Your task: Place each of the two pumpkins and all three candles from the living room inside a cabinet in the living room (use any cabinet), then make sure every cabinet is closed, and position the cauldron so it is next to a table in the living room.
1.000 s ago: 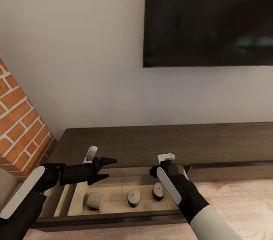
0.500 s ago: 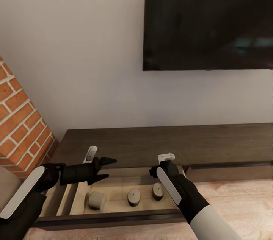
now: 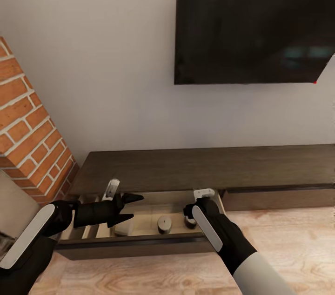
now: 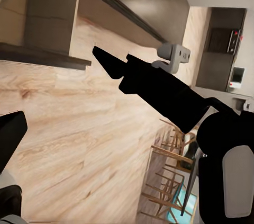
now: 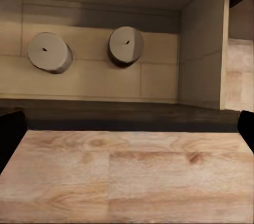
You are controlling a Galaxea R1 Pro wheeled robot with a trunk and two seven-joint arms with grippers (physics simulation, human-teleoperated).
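Three candles (image 3: 164, 223) lie in the pale beige drawer (image 3: 139, 213) of the cabinet (image 3: 204, 171), a long low dark-brown wood-grain unit under the television (image 3: 253, 20). Compared with a second ago the whole head view has pulled back and swung: more brick wall (image 3: 32, 132) shows beside the cabinet, and the drawer looks shallower. Camera move, not the candles'.

Judgement: candles are stowed; pumpkins next, drawer open for now.

Left gripper (image 3: 129, 207): matte-black pointed fingers spread apart, empty, over the drawer's left part. Right gripper (image 3: 193, 213): over the drawer's right end; finger edges at the right wrist view's sides suggest spread and empty. Candles (image 5: 126, 45): stubby tan cylinders with wick dots.
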